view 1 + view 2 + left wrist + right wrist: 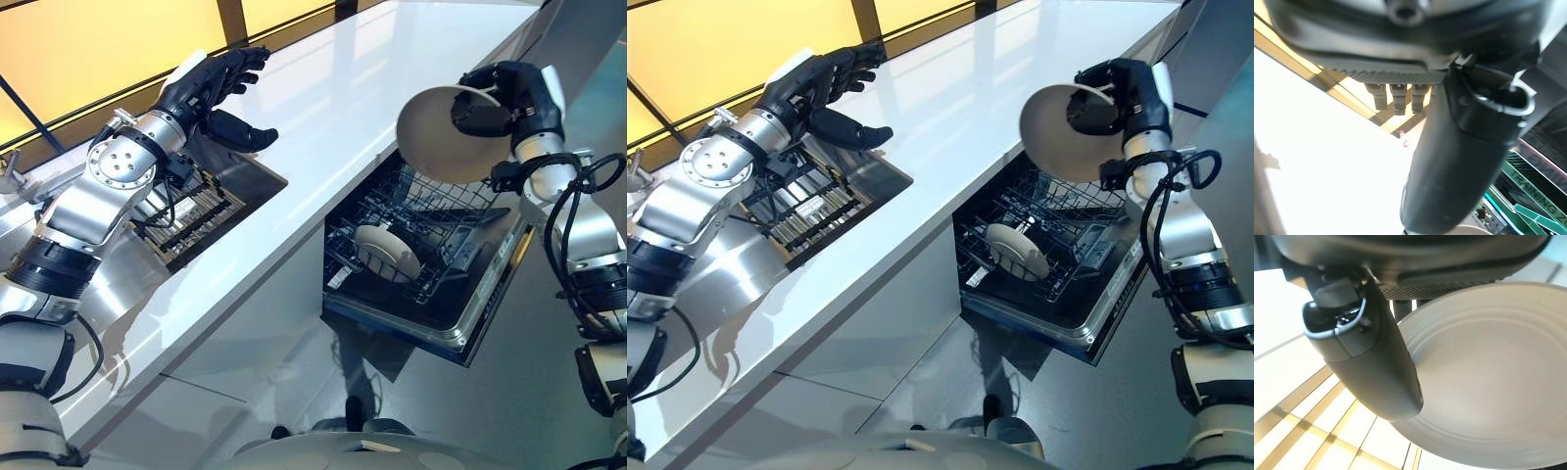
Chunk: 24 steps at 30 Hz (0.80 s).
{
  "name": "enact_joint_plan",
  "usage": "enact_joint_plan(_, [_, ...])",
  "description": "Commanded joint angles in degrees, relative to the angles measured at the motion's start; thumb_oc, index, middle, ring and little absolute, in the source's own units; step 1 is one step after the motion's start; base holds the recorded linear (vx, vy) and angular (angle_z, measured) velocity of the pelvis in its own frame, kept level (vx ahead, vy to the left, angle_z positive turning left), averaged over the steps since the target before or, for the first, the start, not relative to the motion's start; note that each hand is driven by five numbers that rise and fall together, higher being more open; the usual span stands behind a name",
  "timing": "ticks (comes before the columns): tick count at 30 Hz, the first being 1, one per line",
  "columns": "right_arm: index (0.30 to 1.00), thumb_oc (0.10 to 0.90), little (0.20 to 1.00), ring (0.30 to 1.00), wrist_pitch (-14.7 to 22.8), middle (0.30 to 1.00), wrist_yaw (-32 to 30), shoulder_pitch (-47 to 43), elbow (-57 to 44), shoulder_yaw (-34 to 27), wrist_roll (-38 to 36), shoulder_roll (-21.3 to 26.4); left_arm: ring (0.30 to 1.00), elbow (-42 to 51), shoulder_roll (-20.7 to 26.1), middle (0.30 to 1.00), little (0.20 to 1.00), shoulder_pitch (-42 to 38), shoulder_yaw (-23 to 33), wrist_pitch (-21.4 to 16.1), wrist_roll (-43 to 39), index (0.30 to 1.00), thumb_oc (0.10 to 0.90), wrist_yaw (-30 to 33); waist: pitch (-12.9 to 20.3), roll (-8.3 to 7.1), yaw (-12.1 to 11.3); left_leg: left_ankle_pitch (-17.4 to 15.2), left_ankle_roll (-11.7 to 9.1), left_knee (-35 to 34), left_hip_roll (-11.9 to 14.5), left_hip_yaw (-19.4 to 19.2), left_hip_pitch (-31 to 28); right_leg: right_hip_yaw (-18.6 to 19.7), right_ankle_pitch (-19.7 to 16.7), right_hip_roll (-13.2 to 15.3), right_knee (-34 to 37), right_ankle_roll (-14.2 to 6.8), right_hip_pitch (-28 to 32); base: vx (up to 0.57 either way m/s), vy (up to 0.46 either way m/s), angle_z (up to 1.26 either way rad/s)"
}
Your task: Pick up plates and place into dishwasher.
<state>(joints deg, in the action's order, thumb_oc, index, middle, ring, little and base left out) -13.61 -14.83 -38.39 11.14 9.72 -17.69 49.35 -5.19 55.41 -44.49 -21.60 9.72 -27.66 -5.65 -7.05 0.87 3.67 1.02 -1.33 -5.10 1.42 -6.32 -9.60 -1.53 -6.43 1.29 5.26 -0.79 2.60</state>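
My right hand [509,98] is shut on a beige plate [441,132], pinching its rim and holding it tilted in the air above the open dishwasher rack [431,245]. In the right wrist view the thumb [1371,362] lies across the plate [1488,377]. Another white plate [385,252] stands on edge in the rack. My left hand [211,93] hovers open above the white counter [323,127], beside the sink, holding nothing; its thumb [1459,147] and straight fingers [1396,98] show in the left wrist view.
A sink [196,211] with a dark wire rack is sunk into the counter under my left arm. The dishwasher door [490,294] hangs open below the counter edge. A yellow-lit wall [88,49] runs behind the counter.
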Motion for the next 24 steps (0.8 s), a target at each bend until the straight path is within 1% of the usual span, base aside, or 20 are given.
enact_joint_plan(1, [0.300,0.100,0.200,0.300,6.53,0.300,-1.21,-9.56,-0.42,-0.59,7.72,5.92,0.900,1.49,2.44,0.900,0.900,-8.04,1.97,-1.40,-5.76,0.900,0.800,0.29,6.18,-1.05,-1.01,0.51,0.65,0.10,-1.60,3.39,1.64,-3.18,0.98,1.63,-0.26,-3.89,4.19,0.01,-0.017,0.10])
enact_joint_plan(6, [0.300,0.100,0.200,0.300,4.26,0.300,1.37,-8.95,2.48,2.20,17.60,6.91,0.900,5.35,1.59,0.900,0.900,-3.86,3.61,1.13,-7.12,0.900,0.800,-1.75,6.00,-1.16,-1.91,0.58,0.81,0.10,-1.90,4.40,1.75,-3.81,1.17,1.74,-0.26,-3.85,4.50,0.04,-0.019,0.09])
enact_joint_plan(11, [0.300,0.100,0.200,0.300,2.05,0.300,4.13,-8.27,5.76,5.99,28.63,7.05,0.900,7.71,0.18,0.900,0.900,-0.56,5.24,1.52,-7.72,0.900,0.800,-2.37,5.64,-1.21,-2.50,0.82,0.85,0.10,-2.01,4.86,1.83,-4.22,1.20,1.75,-0.26,-3.82,4.72,0.06,-0.025,0.08])
enact_joint_plan(12, [0.300,0.100,0.200,0.300,0.97,0.300,5.26,-7.76,6.96,7.39,30.18,7.27,0.900,8.48,0.31,0.900,0.900,-0.04,5.28,1.59,-8.09,0.900,0.800,-2.17,5.43,-1.19,-2.60,0.91,0.85,0.10,-2.00,4.89,1.91,-4.39,1.14,1.83,-0.26,-3.87,4.68,0.05,-0.027,0.04])
enact_joint_plan(17, [0.300,0.100,0.200,0.300,-0.01,0.300,6.33,-6.21,10.92,8.98,32.00,7.00,0.900,9.39,0.00,0.900,0.900,1.54,6.53,1.23,-10.56,0.900,0.800,-1.49,4.80,-1.20,-2.81,1.05,0.69,0.10,-1.87,4.64,2.01,-4.78,1.08,1.97,-0.26,-3.91,4.62,0.04,-0.029,0.02])
enact_joint_plan(21, [0.300,0.100,0.200,0.300,-0.21,0.300,6.17,-5.69,16.37,11.12,34.88,6.20,0.900,10.68,-1.67,0.900,0.900,3.11,7.46,1.25,-12.44,0.900,0.800,-1.65,4.14,-1.26,-3.24,1.16,0.57,0.10,-1.85,4.81,2.29,-5.00,1.01,2.06,-0.26,-3.92,4.44,0.04,-0.035,0.02])
enact_joint_plan(24, [0.300,0.100,0.200,0.300,-0.59,0.300,5.78,-5.78,19.60,12.80,36.91,5.77,0.900,11.52,-2.61,0.900,0.900,4.04,7.62,0.82,-11.92,0.900,0.800,-1.68,3.61,-1.29,-3.45,1.28,0.50,0.10,-1.81,4.88,2.59,-5.17,0.97,2.14,-0.26,-3.90,4.20,0.01,-0.035,0.03])
